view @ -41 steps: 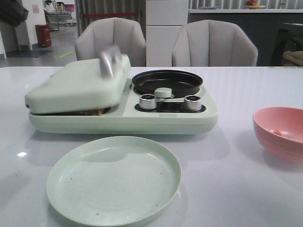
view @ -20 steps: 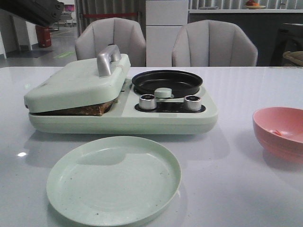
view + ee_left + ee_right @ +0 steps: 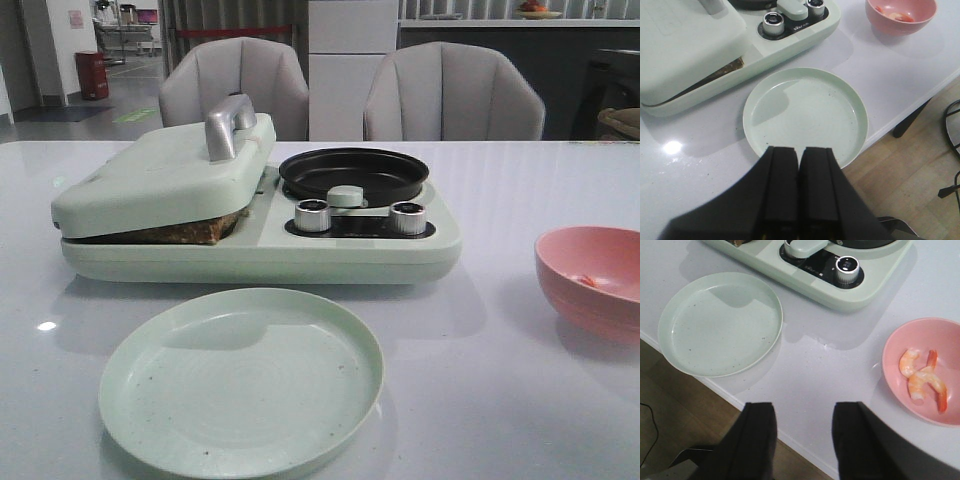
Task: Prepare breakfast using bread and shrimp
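Observation:
The bread [image 3: 188, 232] shows only as a brown crust edge under the closed lid [image 3: 160, 180] of the pale green breakfast maker; the same edge appears in the left wrist view [image 3: 724, 73]. The shrimp [image 3: 920, 380] lies as curled pinkish-orange pieces in the pink bowl [image 3: 892, 377], at the table's right [image 3: 590, 285]. My left gripper [image 3: 799, 150] is shut with nothing in it, above the near rim of the green plate [image 3: 805, 112]. My right gripper [image 3: 802, 412] is open and empty over the table's front edge, between plate and bowl. Neither gripper shows in the front view.
An empty pale green plate [image 3: 240, 380] lies in front of the maker. The maker's right half holds a black round pan [image 3: 353, 170] and two silver knobs [image 3: 312, 215]. Two grey chairs [image 3: 450, 95] stand behind the table. The table's front edge runs close under both grippers.
The lid's handle was blurred in motion a second ago and now is still. A dark arm at the upper left half a second ago has left the front view.

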Motion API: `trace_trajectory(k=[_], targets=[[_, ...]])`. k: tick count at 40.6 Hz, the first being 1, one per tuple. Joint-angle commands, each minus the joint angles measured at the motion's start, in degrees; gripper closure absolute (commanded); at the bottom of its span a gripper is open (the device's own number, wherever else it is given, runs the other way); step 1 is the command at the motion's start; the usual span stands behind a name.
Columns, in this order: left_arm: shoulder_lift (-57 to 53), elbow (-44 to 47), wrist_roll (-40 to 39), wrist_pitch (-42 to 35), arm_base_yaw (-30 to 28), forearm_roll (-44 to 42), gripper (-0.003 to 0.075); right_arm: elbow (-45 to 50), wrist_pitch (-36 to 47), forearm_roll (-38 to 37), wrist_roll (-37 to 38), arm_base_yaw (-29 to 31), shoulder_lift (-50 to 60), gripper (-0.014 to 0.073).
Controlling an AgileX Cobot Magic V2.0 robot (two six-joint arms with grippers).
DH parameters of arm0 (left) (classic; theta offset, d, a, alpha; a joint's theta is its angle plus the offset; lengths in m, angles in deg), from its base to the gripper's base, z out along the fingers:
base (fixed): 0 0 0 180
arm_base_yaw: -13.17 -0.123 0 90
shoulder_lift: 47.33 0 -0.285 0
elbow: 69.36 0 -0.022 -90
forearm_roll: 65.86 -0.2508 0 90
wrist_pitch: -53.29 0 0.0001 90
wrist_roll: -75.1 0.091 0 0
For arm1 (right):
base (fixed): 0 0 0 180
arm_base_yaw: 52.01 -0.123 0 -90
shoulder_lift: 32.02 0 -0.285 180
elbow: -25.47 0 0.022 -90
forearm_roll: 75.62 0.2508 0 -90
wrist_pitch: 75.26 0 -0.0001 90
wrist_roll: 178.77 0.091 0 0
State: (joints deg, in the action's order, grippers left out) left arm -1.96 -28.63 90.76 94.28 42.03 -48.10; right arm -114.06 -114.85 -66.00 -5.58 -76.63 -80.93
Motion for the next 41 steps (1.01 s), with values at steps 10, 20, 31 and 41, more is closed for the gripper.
trace_trajectory(k=[10, 20, 31, 41], targets=[[-2.0, -1.5, -1.2, -3.0, 0.3, 0.5, 0.0619, -9.0, -2.4, -2.2, 3.9, 14.1, -11.4, 0.0202], [-2.0, -1.5, -1.2, -3.0, 0.3, 0.5, 0.0619, -15.0, -5.9, -1.9, 3.9, 30.5, -23.6, 0.0202], [-2.0, -1.5, -1.2, -3.0, 0.3, 0.6, 0.0619, -16.3, 2.2, -1.9, 3.9, 34.0, -35.4, 0.0202], [-2.0, -1.5, -1.2, -3.0, 0.3, 0.7, 0.0619, -16.3, 11.2, -1.3, 3.9, 34.0, -44.0, 0.0202]])
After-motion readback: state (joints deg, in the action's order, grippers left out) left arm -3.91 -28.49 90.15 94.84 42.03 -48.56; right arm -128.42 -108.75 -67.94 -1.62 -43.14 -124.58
